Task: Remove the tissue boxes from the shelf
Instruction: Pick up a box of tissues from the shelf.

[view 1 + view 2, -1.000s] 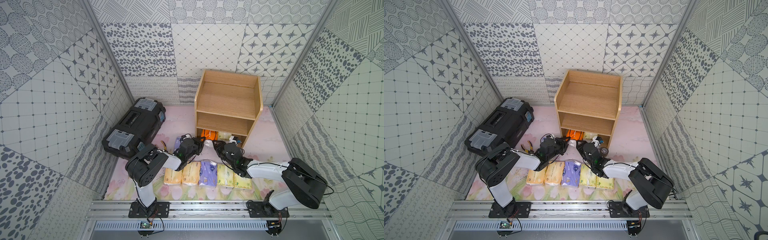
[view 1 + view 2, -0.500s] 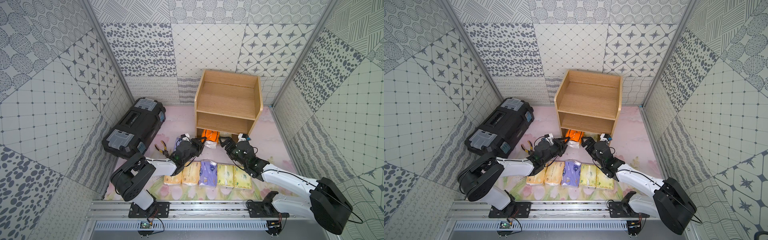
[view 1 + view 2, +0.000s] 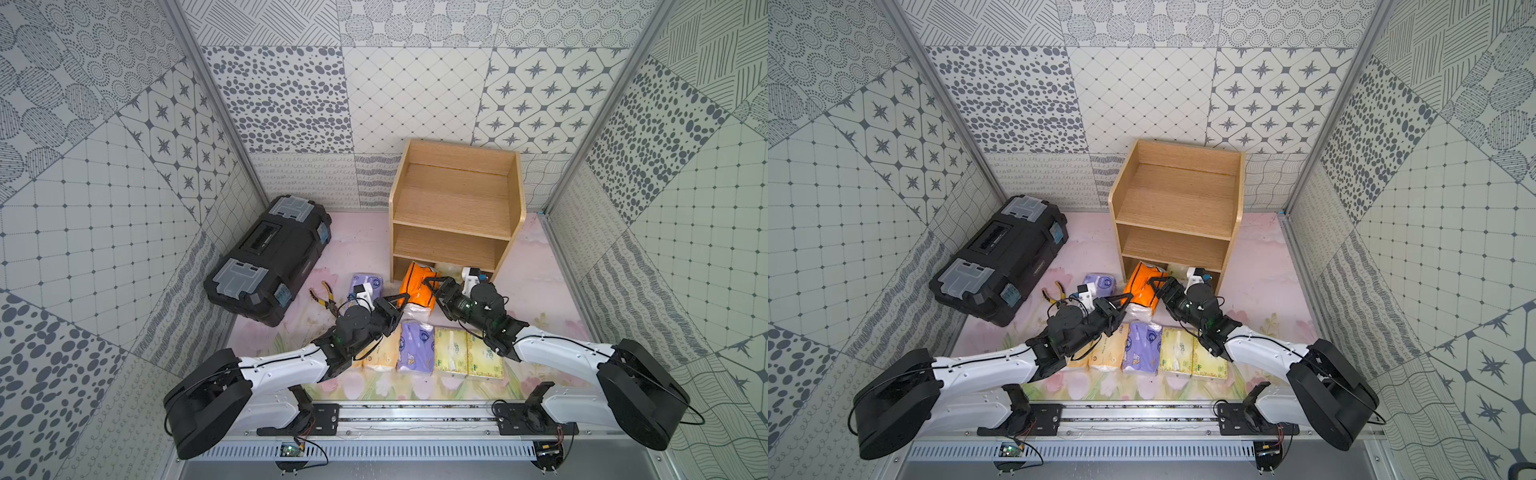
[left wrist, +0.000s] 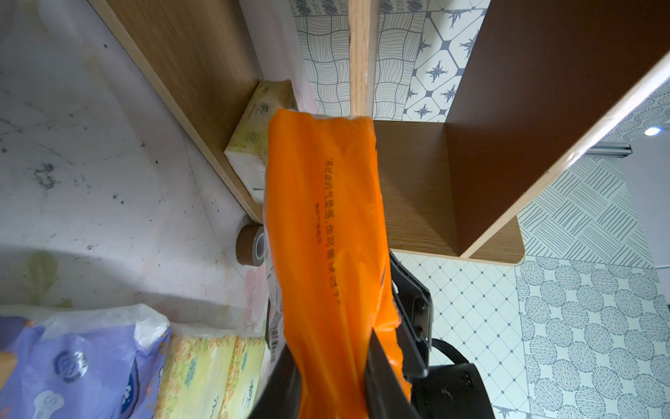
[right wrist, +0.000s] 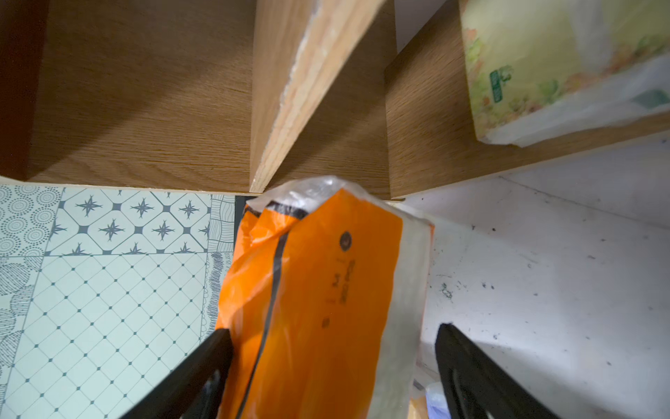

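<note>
**Orange pack [image 3: 417,281] clamped in left gripper [image 4: 330,348]**

It was held pinched by its near end, the far end reaching ahead of that gripper to the front of the shelf [image 3: 453,199]. The right gripper [image 5: 333,330] was spread wide, one finger at either side of it. A yellow-green pack [image 4: 253,138] was seen beyond, inside the bottom tier.

The wooden shelf [image 3: 453,208] has a yellow-green pack [image 4: 250,145] in its bottom tier. The orange pack [image 3: 417,282] tilts just in front of it. A cream pack [image 3: 384,353], a purple pack [image 3: 415,349] and two more yellow-green packs [image 3: 449,349] lie flat in a row on the tabletop [image 3: 540,291]. Another purple pack [image 3: 370,280] lies nearer the shelf.
</note>
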Available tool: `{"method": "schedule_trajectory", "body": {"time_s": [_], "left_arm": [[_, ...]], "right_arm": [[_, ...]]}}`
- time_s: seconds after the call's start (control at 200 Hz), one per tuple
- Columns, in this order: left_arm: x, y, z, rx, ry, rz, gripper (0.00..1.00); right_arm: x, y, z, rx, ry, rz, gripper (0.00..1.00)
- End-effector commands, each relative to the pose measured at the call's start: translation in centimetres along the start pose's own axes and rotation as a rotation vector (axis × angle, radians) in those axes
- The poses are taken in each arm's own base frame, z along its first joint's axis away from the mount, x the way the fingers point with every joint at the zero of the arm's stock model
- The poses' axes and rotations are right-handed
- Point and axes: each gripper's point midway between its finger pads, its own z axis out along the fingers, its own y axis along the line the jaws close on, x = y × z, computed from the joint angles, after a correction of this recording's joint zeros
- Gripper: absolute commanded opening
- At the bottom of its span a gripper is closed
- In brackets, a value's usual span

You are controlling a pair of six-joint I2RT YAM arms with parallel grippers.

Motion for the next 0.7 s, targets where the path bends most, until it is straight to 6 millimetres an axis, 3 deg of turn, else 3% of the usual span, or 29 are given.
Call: {"method": "schedule_trajectory", "body": {"time_s": [0.0, 0.205, 0.33, 0.475, 0.545, 0.695], "left_arm": [[-0.5, -0.7, -1.6, 0.034, -0.061, 0.021, 0.09], [-0.3, -0.3, -2.8, 0.039, -0.066, -0.002, 0.09], [-0.1, 0.3, -3.6, 0.024, -0.08, -0.026, 0.09], [-0.3, 1.1, -4.6, -0.007, -0.099, -0.036, 0.15], [-0.5, 1.3, -5.2, -0.025, -0.107, -0.026, 0.24], [-1.3, 1.4, -7.0, -0.067, -0.134, 0.04, 0.61]], "right_arm": [[0.7, 1.9, 0.4, -0.098, 0.022, 0.045, 0.91], [2.2, 3.0, 1.6, -0.162, 0.056, 0.111, 0.79], [2.6, 3.6, 1.9, -0.194, 0.049, 0.145, 0.66], [3.1, 4.8, 2.2, -0.216, 0.052, 0.134, 0.55], [3.3, 5.3, 2.1, -0.219, 0.051, 0.127, 0.49], [3.4, 5.5, 1.8, -0.202, 0.034, 0.092, 0.4]]}}
